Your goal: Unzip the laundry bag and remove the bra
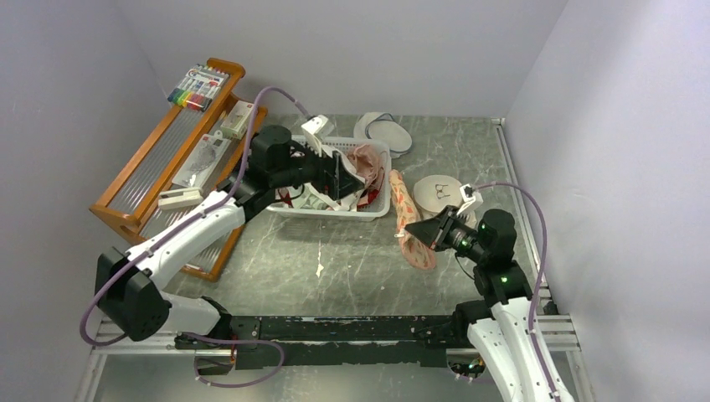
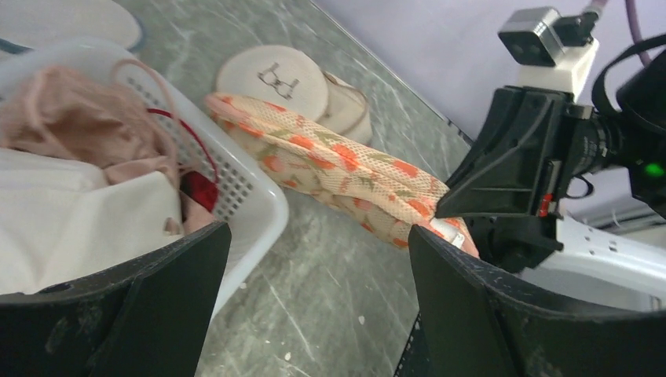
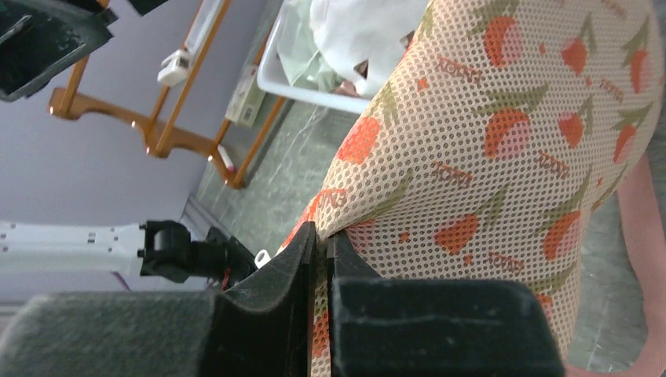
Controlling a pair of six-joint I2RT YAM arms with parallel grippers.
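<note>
Floral laundry bag (image 3: 487, 141) held up above table (image 1: 335, 268), right gripper (image 3: 322, 243) jaws pinching its edge, left gripper (image 2: 314, 314) jaws spread wide above white basket (image 2: 263, 200) rim

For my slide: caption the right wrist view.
Right gripper shut on the flower-print laundry bag, white basket behind.

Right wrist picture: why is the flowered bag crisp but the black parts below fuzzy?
Right wrist view: the laundry bag is sharp down to its mesh; the right hand pinching it sits very near the lens, so looks soft. Left wrist view: the left hand blurs likewise. Top view: even light, faint shadows.
</note>
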